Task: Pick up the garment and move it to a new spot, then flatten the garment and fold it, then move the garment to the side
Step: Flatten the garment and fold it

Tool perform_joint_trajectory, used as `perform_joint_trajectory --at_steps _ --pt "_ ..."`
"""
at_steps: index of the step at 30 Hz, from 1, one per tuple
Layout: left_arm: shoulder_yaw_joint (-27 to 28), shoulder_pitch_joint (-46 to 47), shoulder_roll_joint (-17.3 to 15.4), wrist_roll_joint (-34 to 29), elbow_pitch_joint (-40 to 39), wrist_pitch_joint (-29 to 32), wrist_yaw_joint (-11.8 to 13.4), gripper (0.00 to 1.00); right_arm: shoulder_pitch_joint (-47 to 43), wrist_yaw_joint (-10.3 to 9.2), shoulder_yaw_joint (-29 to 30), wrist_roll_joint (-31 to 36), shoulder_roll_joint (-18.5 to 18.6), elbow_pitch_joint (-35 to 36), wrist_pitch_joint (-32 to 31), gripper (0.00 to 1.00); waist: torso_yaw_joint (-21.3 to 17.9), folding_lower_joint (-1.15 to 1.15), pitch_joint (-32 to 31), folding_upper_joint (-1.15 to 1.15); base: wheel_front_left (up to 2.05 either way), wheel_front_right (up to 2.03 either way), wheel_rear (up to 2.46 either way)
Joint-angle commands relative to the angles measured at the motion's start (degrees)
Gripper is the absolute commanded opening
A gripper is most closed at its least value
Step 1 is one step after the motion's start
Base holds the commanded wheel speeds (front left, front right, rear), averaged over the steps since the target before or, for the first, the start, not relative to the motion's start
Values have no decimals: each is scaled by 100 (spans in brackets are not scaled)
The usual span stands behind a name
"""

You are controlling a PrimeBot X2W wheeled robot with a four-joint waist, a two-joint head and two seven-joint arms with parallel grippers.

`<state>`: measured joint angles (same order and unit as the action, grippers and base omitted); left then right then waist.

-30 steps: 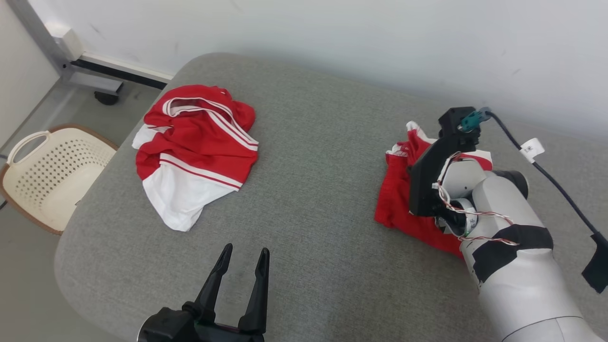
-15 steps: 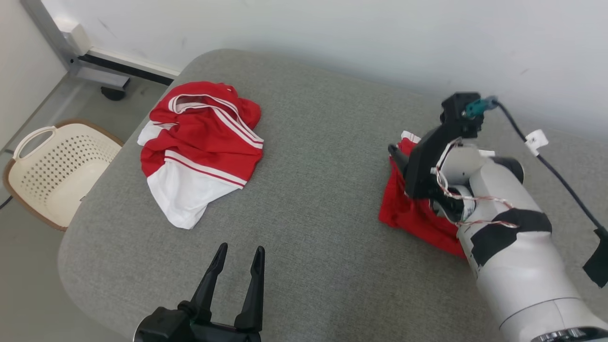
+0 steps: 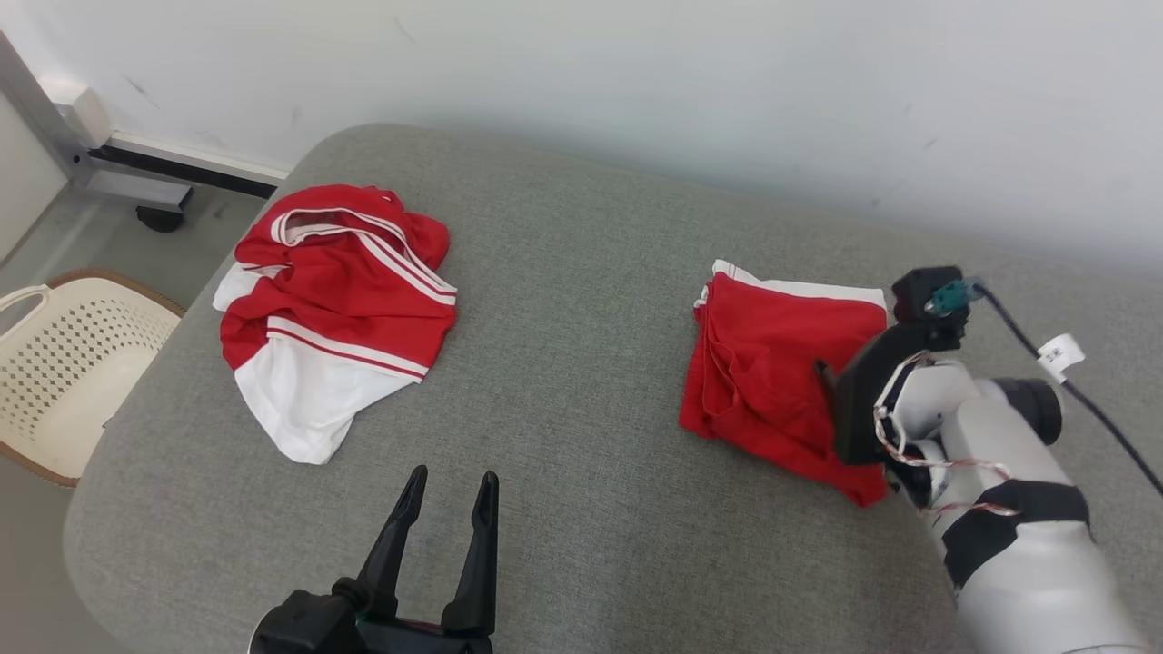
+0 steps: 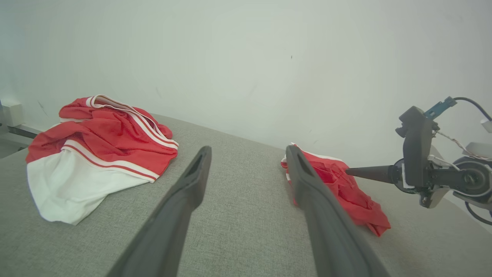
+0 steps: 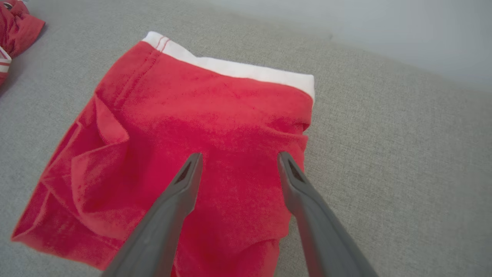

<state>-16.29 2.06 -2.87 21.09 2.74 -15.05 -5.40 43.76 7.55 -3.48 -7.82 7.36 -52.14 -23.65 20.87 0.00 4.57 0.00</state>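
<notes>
The garment (image 3: 781, 363) is red with a white band and lies folded flat on the right part of the grey cushion (image 3: 581, 272). My right gripper (image 5: 238, 154) hovers just above its near half, open, with nothing between the fingers. In the head view the wrist mount hides most of that gripper (image 3: 825, 372); one fingertip (image 4: 348, 172) pokes out over the garment (image 4: 338, 184) in the left wrist view. My left gripper (image 3: 452, 474) stands open and empty at the cushion's near edge, well apart from the garment (image 5: 215, 115).
A second, crumpled red-and-white garment (image 3: 336, 309) lies on the cushion's left part. A cream perforated basket (image 3: 54, 363) sits on the floor to the left. The white wall (image 3: 636, 82) runs close behind the cushion. A black cable (image 3: 1090, 400) trails from my right wrist.
My right gripper has opened and let go of the garment, then drawn back toward me. The garment now lies flat. The head camera has shifted; the left gripper has not moved.
</notes>
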Motion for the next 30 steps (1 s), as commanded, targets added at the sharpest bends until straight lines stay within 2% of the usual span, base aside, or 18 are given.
perform_joint_trajectory --at_steps 1,2,3,4,5,6,7,13,19,28,29,30 --pt "1 -71 -4 -8 -26 -18 -7 100 -162 -13 -32 36 -91 36 46 89 -49 0 38 0 0 0 0" --pt "-1 -57 -5 -5 -29 -18 -11 100 -217 -13 -51 36 -135 34 53 53 -58 0 52 0 0 0 0" --pt "-6 -41 -3 -1 -31 -18 -17 100 -265 -13 -79 40 -181 39 76 45 -63 0 68 0 0 0 0" --pt "-11 -24 -4 6 -33 -18 -22 100 -292 -13 -107 65 -220 39 104 25 -66 0 84 0 0 0 0" --pt "-11 -24 -4 6 -33 -18 -22 100 -292 -13 -107 65 -220 39 104 25 -66 0 84 0 0 0 0" --pt "-25 -7 -4 14 -36 -18 -26 100 -312 -13 -160 96 -254 26 122 2 -63 0 101 0 0 0 0" --pt "-35 10 -4 22 -38 -18 -29 100 -331 -14 -210 114 -291 11 156 0 -56 0 117 0 0 0 0" --pt "-95 94 -4 73 32 -18 -51 100 -416 -13 -650 -5 -440 -78 156 0 64 0 134 0 0 0 0" --pt "-79 40 -4 92 62 -18 -33 100 -589 -14 -1614 -725 -445 238 -50 0 174 0 66 0 0 0 0" --pt "-2 -33 -3 69 69 -18 -42 100 -626 -13 -2417 -1719 -446 886 85 0 117 0 -32 0 0 0 0" --pt "18 -62 -4 60 69 -18 -36 100 -614 -13 -2424 -1798 -446 967 159 20 82 0 -63 0 0 0 0" --pt "33 -85 -4 40 68 -18 -37 100 -608 -13 -2395 -1862 -446 1026 235 100 48 0 -89 0 0 0 0"
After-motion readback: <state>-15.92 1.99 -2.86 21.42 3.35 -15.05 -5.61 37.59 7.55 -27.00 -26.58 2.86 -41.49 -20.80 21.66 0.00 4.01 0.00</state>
